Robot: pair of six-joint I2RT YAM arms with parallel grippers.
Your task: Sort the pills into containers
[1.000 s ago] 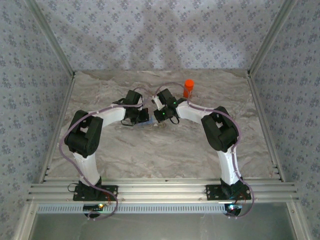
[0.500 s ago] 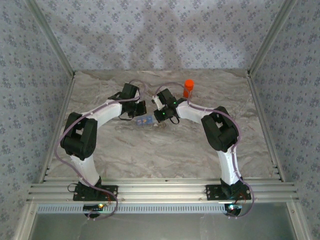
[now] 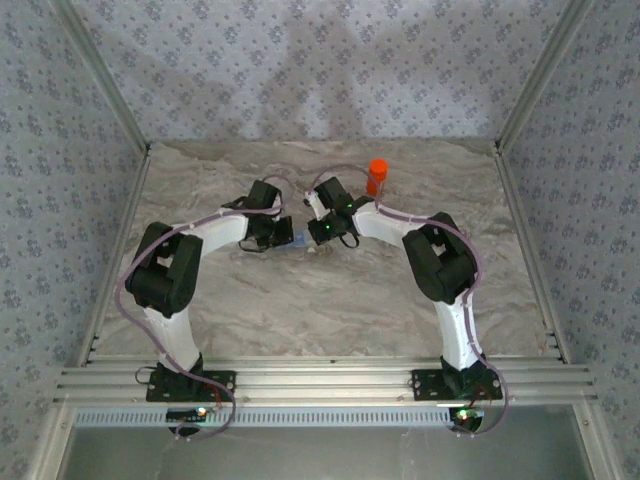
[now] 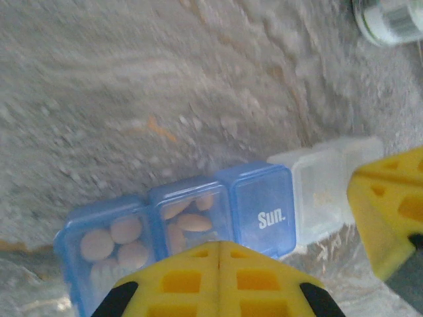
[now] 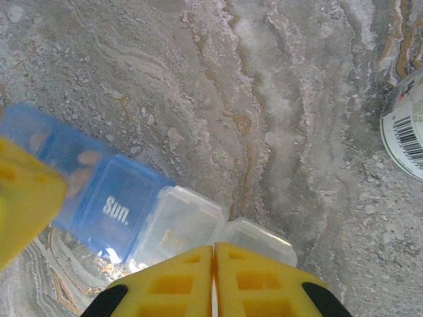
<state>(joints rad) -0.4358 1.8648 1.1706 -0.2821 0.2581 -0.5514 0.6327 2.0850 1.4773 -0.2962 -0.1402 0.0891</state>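
Change: the left gripper (image 3: 275, 236) has swung back onto the left end of the pill box (image 3: 298, 241). Half a second ago it was drawn off toward the far-left corner and the box lay bare. It now stands much as it did a second ago.
Unchanged: the right gripper (image 3: 322, 234), the box and the orange bottle (image 3: 377, 177) keep their places.
Pill box: one, flat on the table (image 3: 330, 300). It lies in the far half, about midway between the left and right edges, between the two grippers.
Compartments: five can be counted from the left wrist, three blue and two clear. One blue one has a lid marked "Sun." (image 4: 271, 214).
Pills (image 4: 125, 228): tan, seen through two blue lids. There are at least three round ones in the end cell and several oval ones in the next. An exact count cannot be told.
Bottles: one, the orange one near the far edge.
Left pincer: fingers together, holding nothing, over the box's blue part.
Right pincer: fingers together, holding nothing, over the clear end.
Contact with the box: cannot tell.
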